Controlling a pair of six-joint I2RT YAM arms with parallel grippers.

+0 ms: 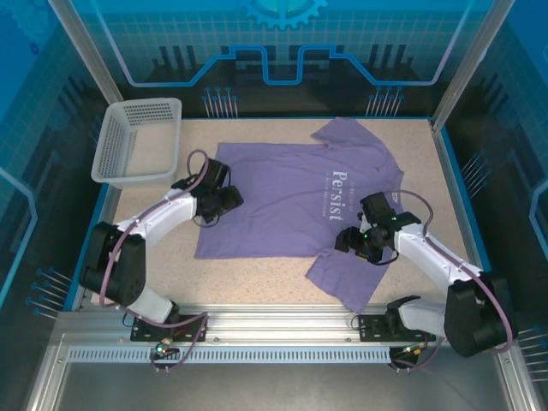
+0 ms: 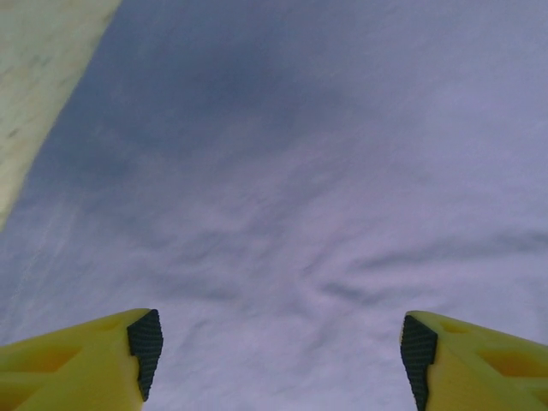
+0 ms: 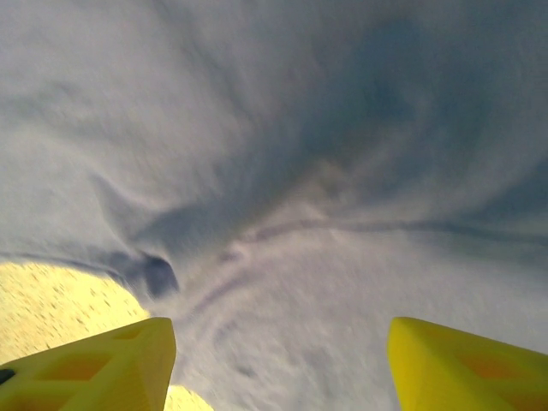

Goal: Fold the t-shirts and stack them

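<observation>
While the t-shirt (image 1: 291,201) lies flat on the table (image 1: 257,274), left hand (image 2: 281,351) and right hand (image 3: 282,360) hover released above; fold prep, probably.

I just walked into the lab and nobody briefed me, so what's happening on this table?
Two robot arms are working on a lavender t-shirt spread flat on the table, lettering up. The left end effector is open over the hem side. The right end effector is open over the cloth by the near sleeve. Neither holds the shirt, and no fold is made yet. A mesh basket sits at the far left corner.
</observation>
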